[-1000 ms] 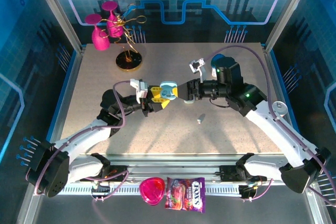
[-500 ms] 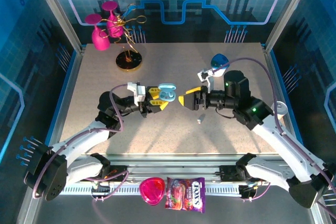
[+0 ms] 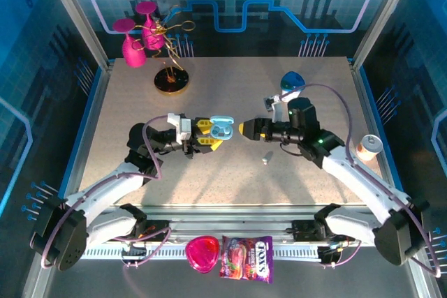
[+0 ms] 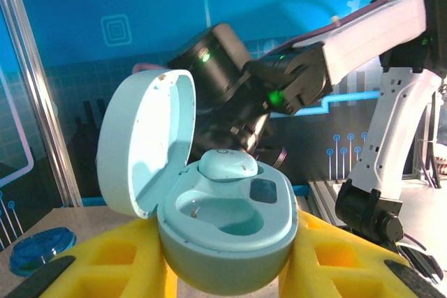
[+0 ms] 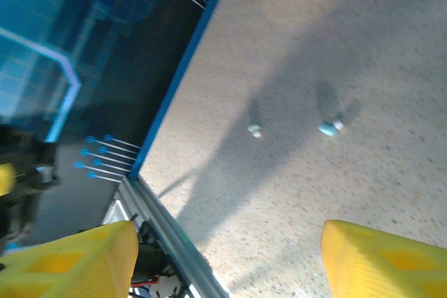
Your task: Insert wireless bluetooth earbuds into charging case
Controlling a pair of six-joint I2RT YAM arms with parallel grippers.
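Near the table's middle, the left hand (image 3: 211,135) clasps the open charging case (image 3: 223,128), the right hand (image 3: 247,129) spread empty just beside it

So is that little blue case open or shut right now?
Open: the charging case has its lid swung up, showing one earbud seated and the other socket empty.

The left arm (image 3: 105,190) and right arm (image 3: 363,176) are alike: white shell links between black cylindrical joints, each trailed by a thin purple cable (image 3: 321,86) running from a black base at the table's (image 3: 230,82) near edge. The left gripper (image 3: 215,135) and right gripper (image 3: 246,130) have blocky yellow fingers on black bodies with a small white bracket behind. Green lights (image 3: 322,140) glow on the right arm's joints.
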